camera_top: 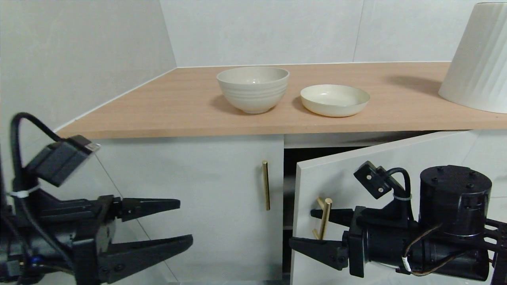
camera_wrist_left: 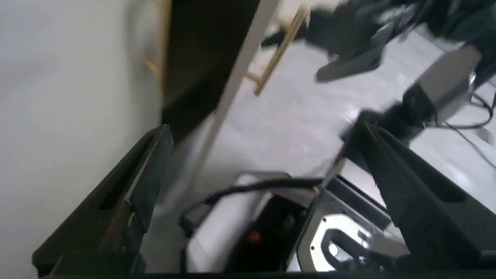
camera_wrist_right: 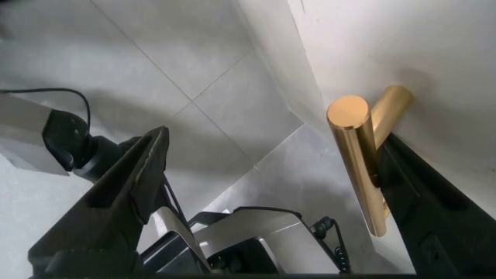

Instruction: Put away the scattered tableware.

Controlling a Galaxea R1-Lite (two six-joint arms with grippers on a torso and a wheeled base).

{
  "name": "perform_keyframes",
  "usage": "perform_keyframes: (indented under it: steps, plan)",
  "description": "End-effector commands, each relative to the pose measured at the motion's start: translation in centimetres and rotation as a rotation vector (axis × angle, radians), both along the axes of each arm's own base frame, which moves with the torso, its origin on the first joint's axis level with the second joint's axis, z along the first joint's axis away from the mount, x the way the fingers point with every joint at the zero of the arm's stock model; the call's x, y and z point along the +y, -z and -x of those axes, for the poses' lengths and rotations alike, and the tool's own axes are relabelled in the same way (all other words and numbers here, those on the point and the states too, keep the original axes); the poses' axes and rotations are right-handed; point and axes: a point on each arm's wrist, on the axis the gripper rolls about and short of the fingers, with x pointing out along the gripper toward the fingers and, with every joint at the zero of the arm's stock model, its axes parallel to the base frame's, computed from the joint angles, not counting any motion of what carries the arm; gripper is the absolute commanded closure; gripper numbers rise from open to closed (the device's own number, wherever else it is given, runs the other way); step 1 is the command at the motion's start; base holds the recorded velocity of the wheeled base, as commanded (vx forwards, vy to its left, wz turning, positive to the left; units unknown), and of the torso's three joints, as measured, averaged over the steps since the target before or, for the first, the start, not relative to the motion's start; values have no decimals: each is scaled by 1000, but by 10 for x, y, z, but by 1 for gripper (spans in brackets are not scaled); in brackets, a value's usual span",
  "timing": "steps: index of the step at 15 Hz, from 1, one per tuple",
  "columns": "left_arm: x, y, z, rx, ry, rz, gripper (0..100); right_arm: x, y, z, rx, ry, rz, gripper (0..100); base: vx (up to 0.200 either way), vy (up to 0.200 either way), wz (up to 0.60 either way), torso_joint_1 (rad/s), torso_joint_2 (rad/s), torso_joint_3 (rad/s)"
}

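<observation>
A wood-grain counter (camera_top: 186, 107) runs across the upper half of the head view. Two pieces of tableware sit on it, near each other but apart. At upper centre is a deep bowl (camera_top: 252, 89), pale grey-cream, matte, round, with fine ridges around its outside. Just right of it is a shallow dish (camera_top: 334, 99), cream, smooth and slightly glossy, with a low curved rim. A white pleated lampshade (camera_top: 479, 59) stands at the upper right edge.

Below the counter are flat white cabinet fronts. The closed door (camera_top: 198, 198) at centre carries a slim vertical brass bar. At lower right a second cabinet door (camera_top: 356, 178) stands ajar, with a dark gap beside it.

The right hand (camera_top: 303, 228), black with tapered fingers, sits at lower right. It is released, its fingers spread behind and in front of the ajar door's brass bar handle (camera_top: 325, 217), a polished round rod on short posts. I cannot tell whether either finger touches the rod. The left hand (camera_top: 186, 221), at lower left, is spread wide and grasps nothing.

The step in hand appears to be opening the cabinet, with both dishes not yet put away. The next move likely calls for clenching on the smooth rod, which may slip, and swinging the door wide before reaching up for the bowl or dish.
</observation>
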Motion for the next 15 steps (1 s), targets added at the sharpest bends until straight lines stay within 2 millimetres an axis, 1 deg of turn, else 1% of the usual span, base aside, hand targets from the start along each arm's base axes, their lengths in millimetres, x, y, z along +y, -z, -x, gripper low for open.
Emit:
perform_keyframes:
  steps: [1,4,7,8,10,12,13,15]
  plan:
    - [-18,34,-19,127,56,-39,0,-1,2,1,5,1,6,0,0,0,0,0,0,0]
    - [-24,34,-18,173,68,-19,0,-1,2,1,5,3,6,0,0,0,0,0,0,0]
    - [-25,33,-16,173,72,-13,0,-2,2,1,5,3,6,0,0,0,0,0,0,0]
    - [-25,33,-16,177,71,-14,100,-2,2,1,7,3,7,0,0,0,0,0,0,0]
    - [-26,33,-17,178,72,-12,100,-2,3,1,9,3,9,0,0,0,0,0,0,0]
    - [-31,30,-20,177,92,-10,100,-2,2,1,7,3,7,0,0,0,0,0,0,0]
    - [-49,24,-29,196,141,8,100,-4,-3,4,-3,4,-8,0,0,0,0,0,0,0]
    - [-72,15,-46,201,172,44,100,-6,-4,6,9,6,-16,0,0,0,0,0,0,0]
